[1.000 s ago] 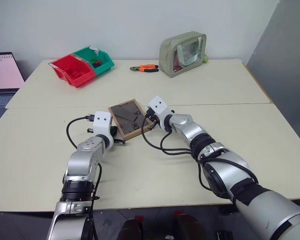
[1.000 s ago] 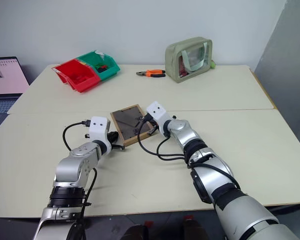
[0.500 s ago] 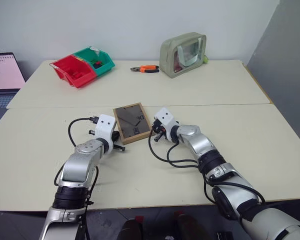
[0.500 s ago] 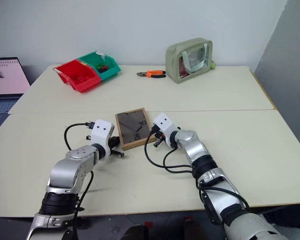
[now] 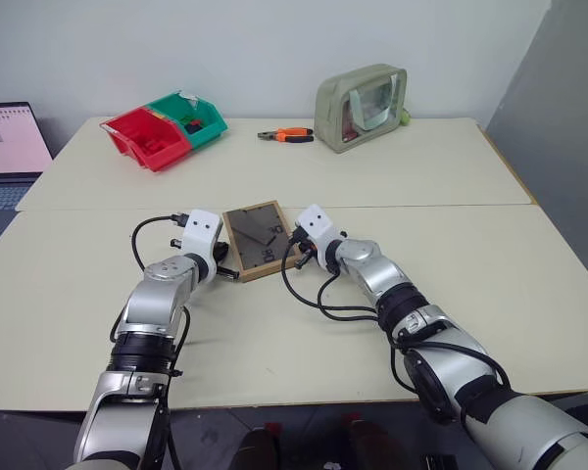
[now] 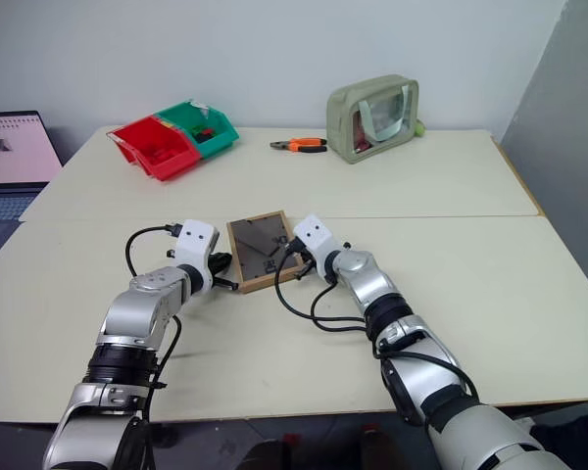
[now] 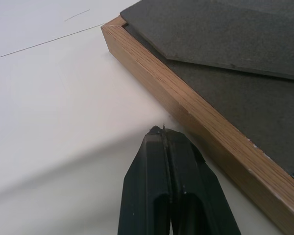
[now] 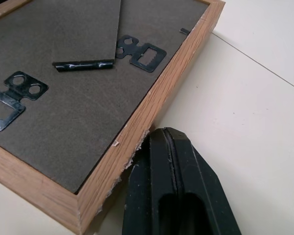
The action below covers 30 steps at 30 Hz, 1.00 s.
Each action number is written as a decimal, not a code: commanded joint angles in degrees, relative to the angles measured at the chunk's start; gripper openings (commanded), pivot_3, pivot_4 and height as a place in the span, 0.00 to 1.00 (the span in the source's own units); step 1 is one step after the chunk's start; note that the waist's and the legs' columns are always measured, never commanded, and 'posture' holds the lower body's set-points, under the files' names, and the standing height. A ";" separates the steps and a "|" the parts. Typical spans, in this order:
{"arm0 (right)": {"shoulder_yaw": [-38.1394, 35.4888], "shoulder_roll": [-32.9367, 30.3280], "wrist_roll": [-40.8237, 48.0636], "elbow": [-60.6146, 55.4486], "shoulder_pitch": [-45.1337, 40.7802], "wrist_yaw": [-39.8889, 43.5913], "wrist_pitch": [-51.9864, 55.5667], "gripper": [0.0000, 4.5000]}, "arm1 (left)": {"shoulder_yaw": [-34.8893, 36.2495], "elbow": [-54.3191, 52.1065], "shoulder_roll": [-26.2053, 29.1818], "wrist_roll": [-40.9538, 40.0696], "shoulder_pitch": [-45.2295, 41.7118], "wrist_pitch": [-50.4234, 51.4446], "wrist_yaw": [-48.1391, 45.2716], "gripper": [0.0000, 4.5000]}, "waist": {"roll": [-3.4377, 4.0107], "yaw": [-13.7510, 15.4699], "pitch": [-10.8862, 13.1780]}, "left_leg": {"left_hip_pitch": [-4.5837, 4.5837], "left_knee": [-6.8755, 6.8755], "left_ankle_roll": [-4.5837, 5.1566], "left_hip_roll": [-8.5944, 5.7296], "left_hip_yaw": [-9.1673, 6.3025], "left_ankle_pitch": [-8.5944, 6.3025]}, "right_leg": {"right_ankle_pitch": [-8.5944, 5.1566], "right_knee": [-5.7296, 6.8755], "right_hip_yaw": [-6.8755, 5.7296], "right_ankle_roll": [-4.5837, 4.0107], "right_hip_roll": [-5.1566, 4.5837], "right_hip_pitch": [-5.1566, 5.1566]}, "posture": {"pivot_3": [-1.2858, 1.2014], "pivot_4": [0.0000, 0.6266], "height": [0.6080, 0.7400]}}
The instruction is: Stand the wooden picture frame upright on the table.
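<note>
Your wooden picture frame (image 5: 258,238) lies back-up (stand panel showing) mid-table (image 5: 421,186), just short of the seam, bare tabletop all round. Left gripper (image 7: 162,131) and right gripper (image 8: 162,133), both pinched together, flank its side edges; your wrist views show each tip at the wood.

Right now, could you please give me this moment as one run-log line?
frame: lying back-up on table | left gripper: shut, tip at its edge | right gripper: shut, at opposite edge | upright: not yet
</note>
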 commanded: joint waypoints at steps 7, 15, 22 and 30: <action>2.07 -0.07 1.39 -12.63 3.10 7.31 3.02 0.00 | -5.09 -13.91 -0.88 -0.27 4.87 5.99 -3.68 0.00 | 0.00 -0.03 0.00 | -0.03 -0.04 0.00 0.04 -0.02 0.00 | 0.00 -0.03 0.00 0.00 0.00 -0.01 | 0.52 0.24 1.00; 6.15 -4.42 1.32 -32.70 13.32 12.43 12.90 0.00 | -8.84 -21.41 -1.31 -0.77 7.57 10.40 -5.97 0.00 | 0.00 0.08 0.00 | -0.03 -0.01 0.00 0.01 -0.08 -0.01 | -0.01 -0.05 -0.04 0.02 0.00 0.04 | 0.52 0.24 1.00; 7.64 -10.37 1.50 -45.63 20.97 14.82 20.04 0.00 | -11.36 -23.42 -1.89 -0.68 9.16 11.26 -7.48 0.00 | 0.01 0.74 -0.01 | 0.05 0.00 0.00 -0.03 -0.13 0.00 | -0.04 -0.11 -0.08 0.07 0.00 0.21 | 0.52 0.24 1.00; 7.26 -14.78 3.12 -59.46 26.92 15.51 28.76 0.00 | -15.49 -27.68 -2.38 -1.28 10.58 13.77 -10.49 0.00 | 0.02 1.31 -0.01 | 0.08 0.02 0.01 -0.11 -0.16 -0.01 | -0.10 -0.18 -0.10 0.17 0.00 0.33 | 0.52 0.24 1.00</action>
